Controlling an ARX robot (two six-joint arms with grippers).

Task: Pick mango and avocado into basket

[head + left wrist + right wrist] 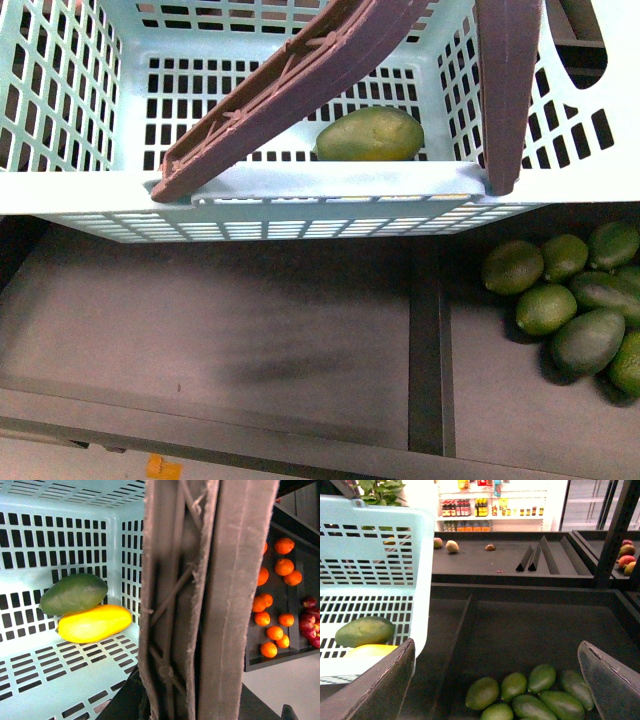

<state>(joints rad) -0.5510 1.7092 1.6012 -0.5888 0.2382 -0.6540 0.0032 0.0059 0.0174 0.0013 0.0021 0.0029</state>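
Observation:
The light teal basket (300, 185) fills the top of the front view, its brown handles (300, 85) swung up. Inside lies the dark green avocado (74, 593) with the yellow mango (95, 623) right against it. The avocado also shows in the front view (370, 135) and the right wrist view (365, 631), where the mango (370, 650) peeks out beside it. My left gripper (192, 702) is shut on the basket's handles (200, 600). My right gripper (495, 680) is open and empty above a heap of avocados (530, 697), beside the basket (422, 580).
Several loose avocados (580, 300) lie in the dark shelf bin at the right, past a divider (430, 350). Oranges (275, 605) and red fruit (312, 625) fill bins in the left wrist view. Far shelves (490, 510) stand behind.

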